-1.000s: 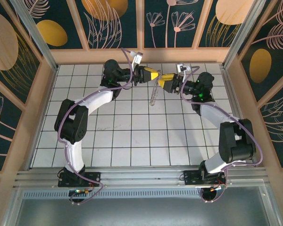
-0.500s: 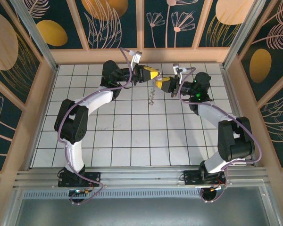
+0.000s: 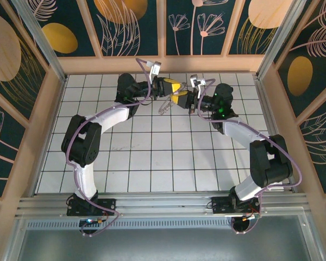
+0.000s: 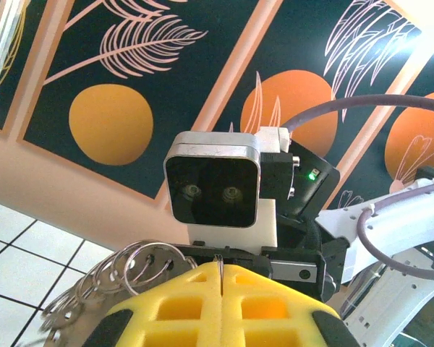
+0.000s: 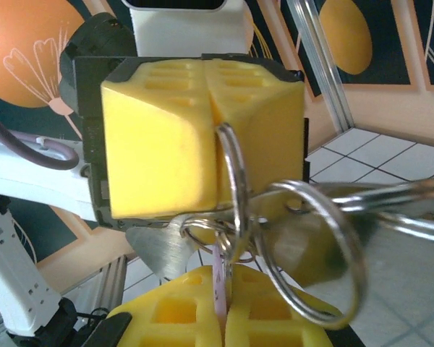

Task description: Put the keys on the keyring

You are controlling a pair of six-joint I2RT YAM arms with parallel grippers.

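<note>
High over the back of the table my two yellow-padded grippers meet tip to tip. My left gripper (image 3: 173, 87) (image 4: 222, 266) is shut on the thin metal keyring (image 5: 231, 181), whose wire edge (image 4: 218, 262) pokes out between its pads. My right gripper (image 3: 181, 99) (image 5: 224, 298) is shut on the pale lilac-pink key (image 5: 218, 278), whose tip touches the keyring's lower part. A bunch of smaller rings and metal keys (image 4: 123, 271) (image 5: 325, 238) hangs off the keyring and dangles over the tiles (image 3: 164, 107).
The white tiled floor (image 3: 152, 157) lies below both arms. Wooden rails and patterned wall panels (image 3: 163, 64) close the back and sides. The right wrist's camera housing (image 4: 213, 181) faces the left wrist view at close range.
My right gripper has moved left to the left gripper, closing the gap between them. The hanging bunch has swung left with it.
</note>
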